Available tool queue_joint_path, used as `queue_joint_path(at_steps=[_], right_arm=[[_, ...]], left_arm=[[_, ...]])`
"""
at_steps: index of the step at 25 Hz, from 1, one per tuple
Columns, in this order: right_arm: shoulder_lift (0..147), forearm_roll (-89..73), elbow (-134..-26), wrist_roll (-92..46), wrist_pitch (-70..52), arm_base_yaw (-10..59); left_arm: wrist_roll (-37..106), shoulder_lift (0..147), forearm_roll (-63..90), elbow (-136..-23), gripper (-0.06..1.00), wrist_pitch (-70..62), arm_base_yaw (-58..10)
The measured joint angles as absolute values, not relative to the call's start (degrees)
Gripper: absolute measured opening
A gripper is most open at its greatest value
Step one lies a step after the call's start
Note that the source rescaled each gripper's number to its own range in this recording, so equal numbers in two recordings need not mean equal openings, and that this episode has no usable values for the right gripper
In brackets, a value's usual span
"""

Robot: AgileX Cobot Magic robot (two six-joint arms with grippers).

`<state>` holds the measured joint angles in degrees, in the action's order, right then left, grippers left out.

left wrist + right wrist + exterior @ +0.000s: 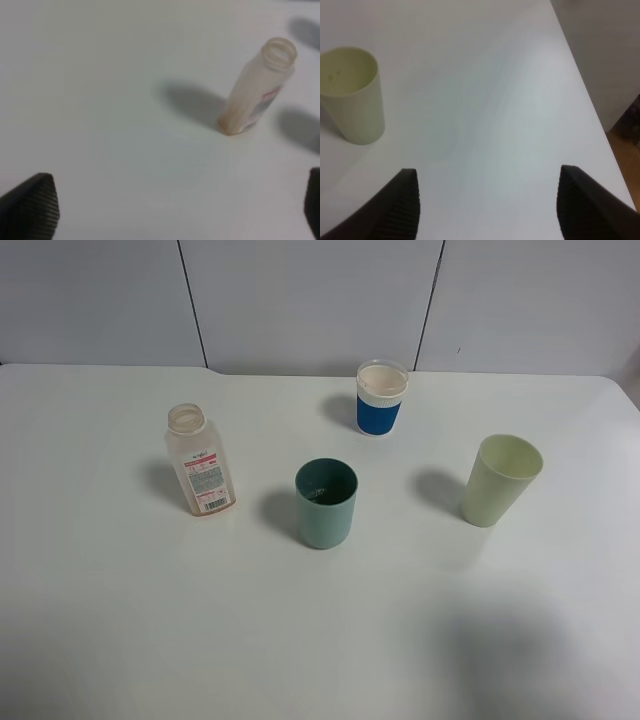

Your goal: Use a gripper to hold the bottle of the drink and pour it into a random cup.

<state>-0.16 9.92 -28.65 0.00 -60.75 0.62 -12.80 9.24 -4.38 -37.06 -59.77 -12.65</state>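
Observation:
The bottle [200, 462] stands upright and uncapped on the white table, left of the middle. It looks nearly empty, with only a faint brown tint of drink near its base. The teal cup [326, 502] stands upright to its right, apart from it; its inside is dark. Neither gripper shows in the exterior high view. In the left wrist view the bottle [255, 90] stands well ahead of my open, empty left gripper [172, 210]. My right gripper [487, 200] is open and empty over bare table.
A white cup with a blue band [382, 398] stands at the back of the table. A pale yellow-green cup [500, 480] stands at the right, also in the right wrist view [352, 95]. The table's right edge [600, 125] is close to my right gripper.

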Motion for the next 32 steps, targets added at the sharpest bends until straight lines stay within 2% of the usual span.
queue_joint_path(at_steps=[6, 20, 32], right_arm=[[-0.2, 9.9, -28.6, 0.0, -60.8, 0.6], [-0.2, 9.9, -28.6, 0.0, -60.8, 0.6], [-0.2, 9.9, -28.6, 0.0, -60.8, 0.6]], left_arm=[[-12.8, 0.0, -6.1, -37.1, 1.00, -63.0, -12.7], [-12.8, -0.3, -11.5, -36.9, 1.00, -66.0, -12.6], [-12.8, -0.4, -10.3, -35.0, 1.00, -65.8, -4.1]])
